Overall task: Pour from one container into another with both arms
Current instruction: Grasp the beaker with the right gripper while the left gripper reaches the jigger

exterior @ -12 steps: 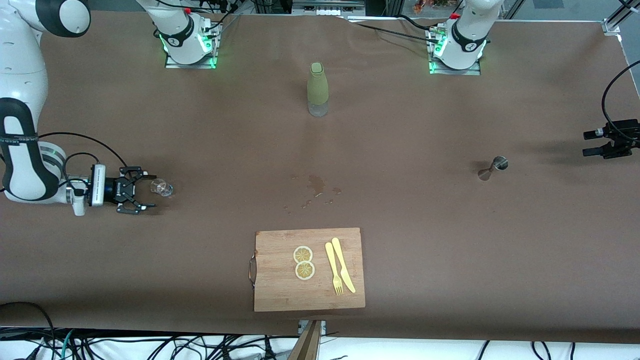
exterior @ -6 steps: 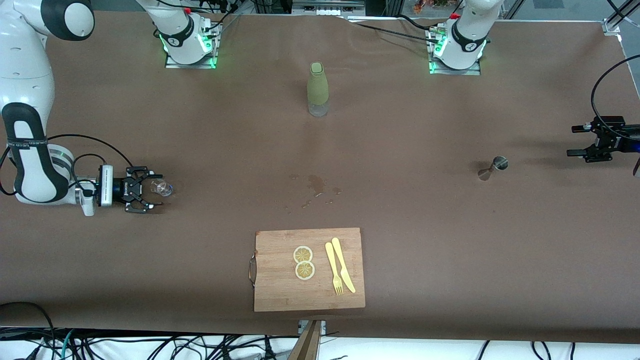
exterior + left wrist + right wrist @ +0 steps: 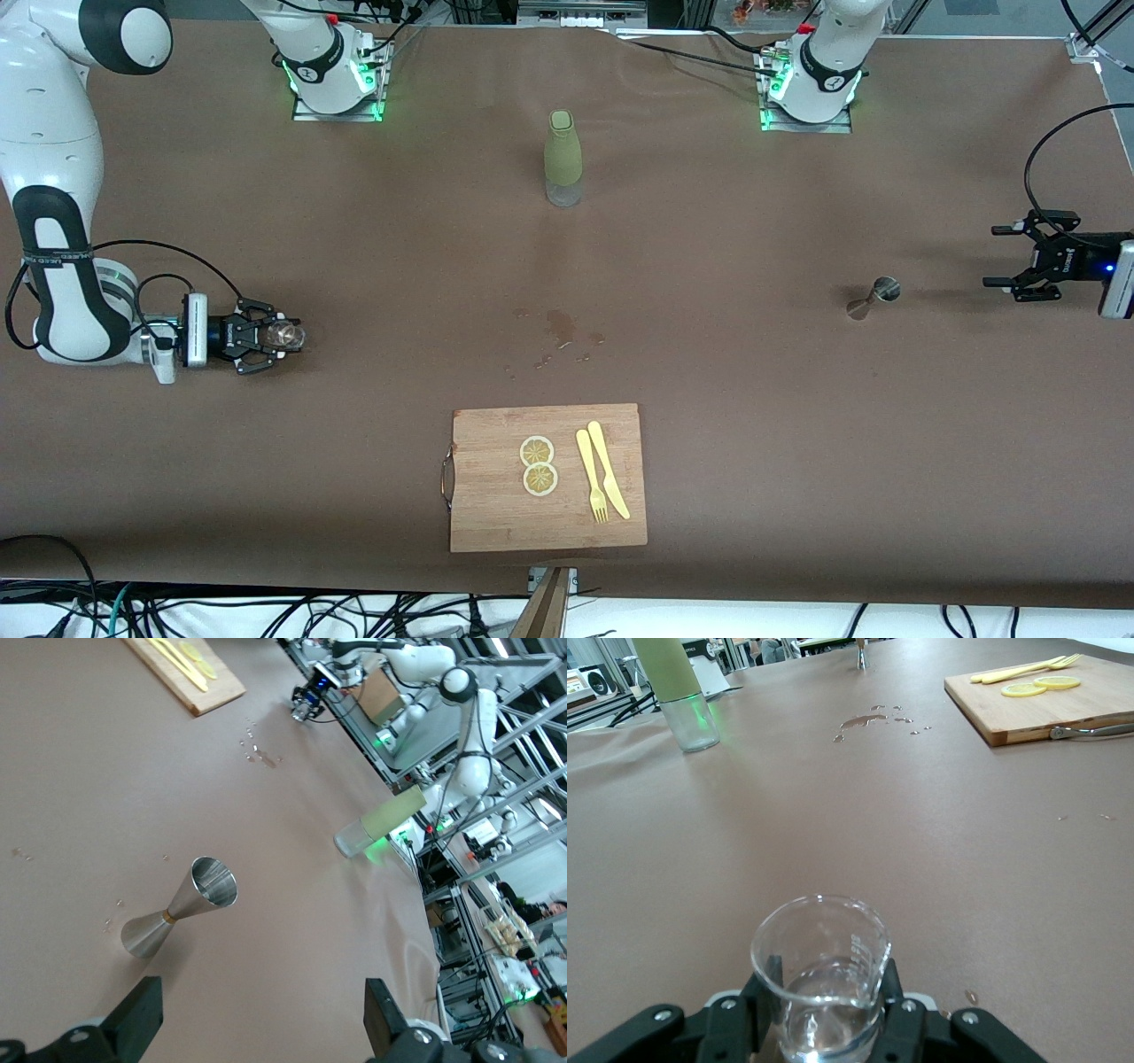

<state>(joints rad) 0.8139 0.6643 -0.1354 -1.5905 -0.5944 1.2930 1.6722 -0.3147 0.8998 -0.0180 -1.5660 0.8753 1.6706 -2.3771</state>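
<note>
Your right claw (image 3: pixel 282 335) clamps the beaker (image 3: pixel 285 333) near the tabletop's right-arm edge, while your left claw (image 3: pixel 1005 257), jaws apart, nears the jigger (image 3: pixel 873 298): grip that next, then lift and pour.

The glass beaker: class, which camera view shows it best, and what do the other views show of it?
The right wrist view: the glass beaker fills the foreground, liquid visible, gripped by the right hand. The front view shows it small in that hand. In the left wrist view I cannot make it out.
</note>
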